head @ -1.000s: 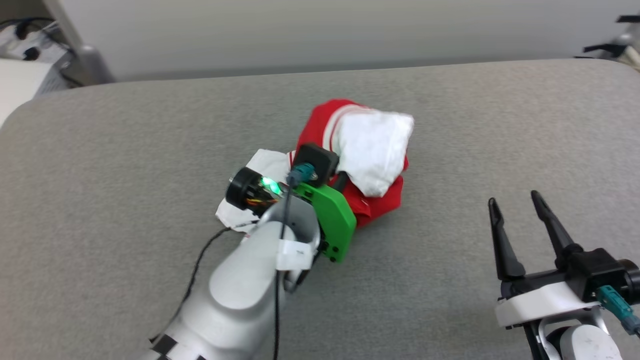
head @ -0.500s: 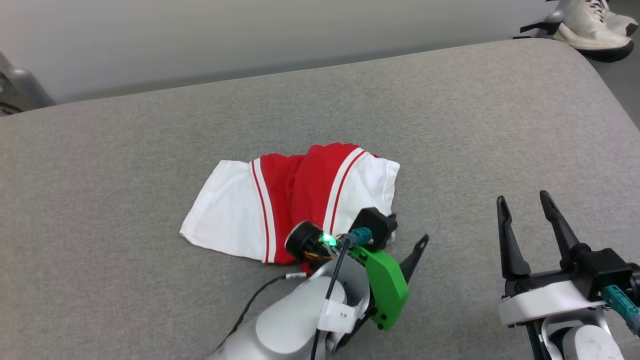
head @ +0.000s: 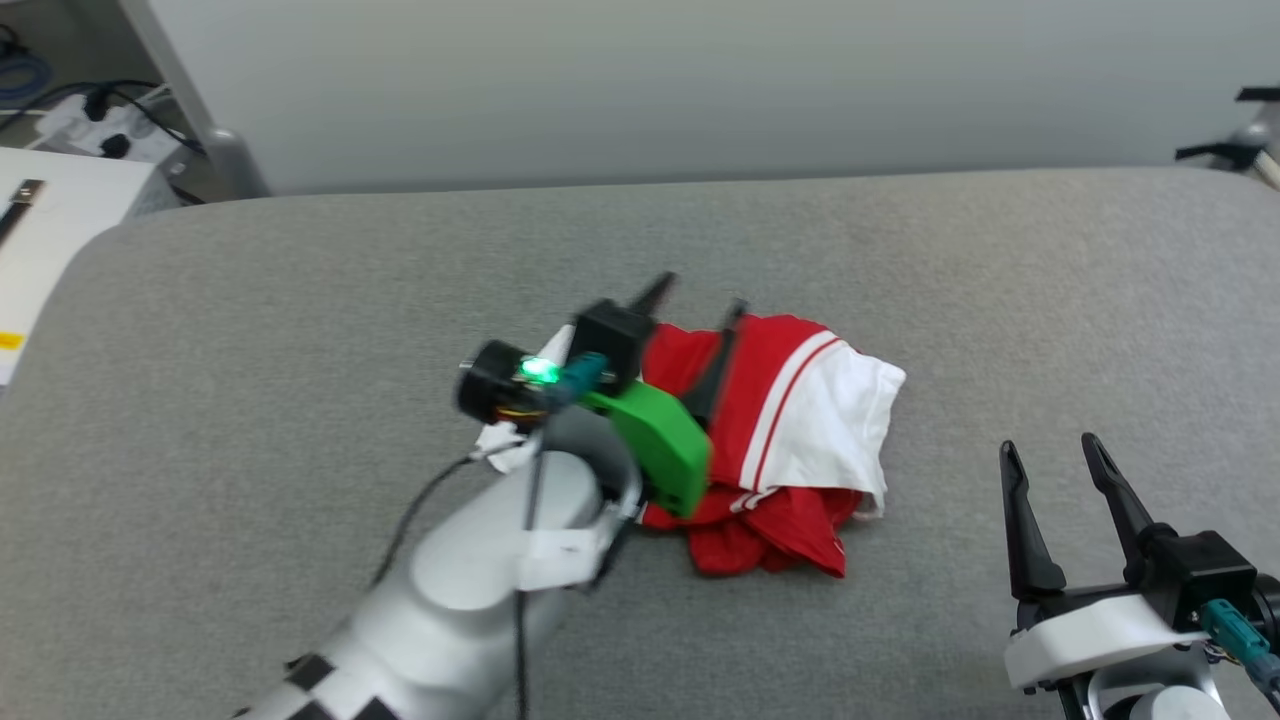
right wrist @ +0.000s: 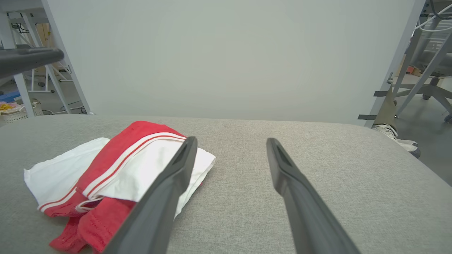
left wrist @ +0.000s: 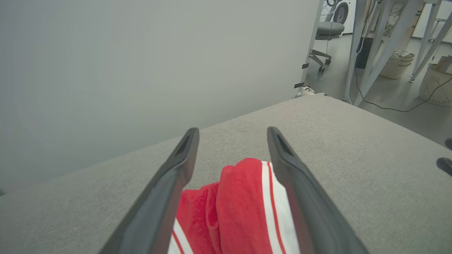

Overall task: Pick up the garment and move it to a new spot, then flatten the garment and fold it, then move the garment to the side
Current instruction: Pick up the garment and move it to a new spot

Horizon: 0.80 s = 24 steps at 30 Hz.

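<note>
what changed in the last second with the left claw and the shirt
The left claw let go of the garment: a second ago it was buried in the bunched cloth, now its jaws stand open over it, and the garment lies loose on the grey surface. The head camera shifted too. The right claw stayed open, clear of the garment.

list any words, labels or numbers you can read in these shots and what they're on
No text can be read here.
garment: crumpled on the grey surface; no lettering shows on the folds facing the cameras.
white tag on the left arm: blurred, unreadable.
yellow sticker on the white box: too small to tell whether it has any print.
</note>
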{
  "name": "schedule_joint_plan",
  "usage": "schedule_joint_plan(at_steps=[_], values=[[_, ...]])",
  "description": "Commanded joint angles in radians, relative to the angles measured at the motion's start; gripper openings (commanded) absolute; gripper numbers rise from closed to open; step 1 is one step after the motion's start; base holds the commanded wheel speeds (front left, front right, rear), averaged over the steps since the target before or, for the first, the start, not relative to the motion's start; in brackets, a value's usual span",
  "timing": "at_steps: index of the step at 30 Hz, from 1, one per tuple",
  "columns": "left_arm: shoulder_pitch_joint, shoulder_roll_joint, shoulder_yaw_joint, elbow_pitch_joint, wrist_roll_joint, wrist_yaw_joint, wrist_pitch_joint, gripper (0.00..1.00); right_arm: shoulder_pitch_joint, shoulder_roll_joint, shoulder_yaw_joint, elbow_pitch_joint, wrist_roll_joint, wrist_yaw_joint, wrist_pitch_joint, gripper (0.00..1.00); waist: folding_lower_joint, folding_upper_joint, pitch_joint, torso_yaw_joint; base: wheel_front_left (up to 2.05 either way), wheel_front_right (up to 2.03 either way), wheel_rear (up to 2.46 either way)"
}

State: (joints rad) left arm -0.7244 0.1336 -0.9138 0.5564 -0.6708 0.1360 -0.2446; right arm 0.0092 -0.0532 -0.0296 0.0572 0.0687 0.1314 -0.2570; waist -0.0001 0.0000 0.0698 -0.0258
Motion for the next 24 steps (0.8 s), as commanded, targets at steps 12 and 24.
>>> schedule_joint_plan(at_steps=[12, 24], values=[[0.405, 0.183, 0.346, -0.350, 0.067, 0.005, -0.017, 1.00, 0.063, -0.012, 0.005, 0.000, -0.009, -0.001, -0.005, 1.00, 0.0001, 0.0000, -0.074, 0.088, 0.00, 0.00, 0.00], [0.712, 0.080, 0.555, -0.441, 0.222, -0.089, -0.017, 1.00, 0.092, -0.012, 0.008, 0.003, -0.008, -0.001, -0.005, 1.00, 0.0001, 0.0000, -0.093, 0.091, 0.00, 0.00, 0.00]])
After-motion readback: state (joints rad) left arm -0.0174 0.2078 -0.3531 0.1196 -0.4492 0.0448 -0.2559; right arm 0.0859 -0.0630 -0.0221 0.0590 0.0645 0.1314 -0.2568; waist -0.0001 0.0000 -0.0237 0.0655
